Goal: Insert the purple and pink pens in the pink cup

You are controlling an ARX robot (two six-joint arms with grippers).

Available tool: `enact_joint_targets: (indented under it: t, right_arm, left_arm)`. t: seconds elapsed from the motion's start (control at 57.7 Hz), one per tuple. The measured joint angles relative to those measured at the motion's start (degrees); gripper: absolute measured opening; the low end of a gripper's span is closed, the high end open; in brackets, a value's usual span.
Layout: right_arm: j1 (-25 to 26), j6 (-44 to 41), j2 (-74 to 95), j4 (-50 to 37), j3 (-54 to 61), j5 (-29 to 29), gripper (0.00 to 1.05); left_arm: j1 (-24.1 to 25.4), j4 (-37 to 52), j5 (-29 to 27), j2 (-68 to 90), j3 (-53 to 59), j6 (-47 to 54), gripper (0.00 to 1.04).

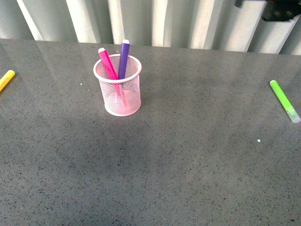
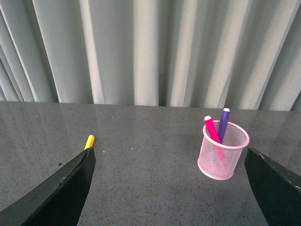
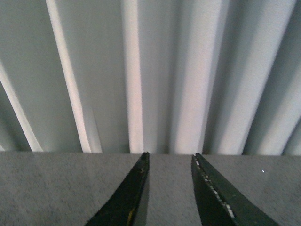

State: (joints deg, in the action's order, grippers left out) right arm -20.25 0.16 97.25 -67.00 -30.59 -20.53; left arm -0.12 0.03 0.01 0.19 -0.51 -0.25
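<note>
Pink wire mesh marks the cup (image 1: pixel 117 85), which stands upright on the grey table (image 1: pixel 188 155), left of centre in the front view. Both pens are already in it: the pink pen (image 1: pixel 107 64) and the purple pen (image 1: pixel 123 59) lean apart against the rim, with their upper ends poking out above it. Judged from that, the inserting is done, and what remains is to leave the scene undisturbed.

The left gripper (image 2: pixel 169 188) has its fingers spread wide with nothing between them, and it looks at the cup from a little way back. The right gripper (image 3: pixel 169 188) shows two dark fingers with a narrow gap, parted and holding nothing, and it faces the curtain (image 3: pixel 141 70) at the far edge of the table.

The cup looks light and taller than it is wide, so a brush from either arm could tip it and spill the pens. Any retreat should therefore go up and away from the cup. The yellow marker (image 1: pixel 6 80) at the far left and the green marker (image 1: pixel 284 100) at the far right belong to no step and should stay where they lie.
</note>
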Motion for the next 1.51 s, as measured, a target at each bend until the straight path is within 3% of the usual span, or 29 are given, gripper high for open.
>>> enact_joint_targets:
  t: [0.121, 0.485, 0.849, 0.918, 0.987, 1.507]
  right_arm:
    - [2.56, -0.28, -5.86, -0.35, 7.72, 3.89, 0.03]
    - [10.08, -0.26, -23.21, 3.72, 20.90, 10.97, 0.03]
    - [15.23, -0.24, -42.97, 16.44, 27.80, 16.00, 0.03]
    - [18.25, -0.26, -46.42, 19.21, 28.50, 20.04, 0.03]
    - [19.76, -0.24, -49.72, 21.97, 28.85, 20.20, 0.03]
    - [20.11, -0.24, -69.81, 39.80, 29.24, 20.52, 0.03]
  left_arm:
    - [0.00, 0.00, -0.04, 0.00, 0.02, 0.00, 0.98]
    - [0.00, 0.00, -0.04, 0.00, 0.02, 0.00, 0.98]
    - [0.00, 0.00, -0.02, 0.00, 0.02, 0.00, 0.98]
    - [0.00, 0.00, -0.02, 0.00, 0.00, 0.00, 0.98]
    - [0.00, 0.00, -0.02, 0.00, 0.00, 0.00, 0.98]
    - [0.00, 0.00, -0.02, 0.00, 0.00, 0.00, 0.98]
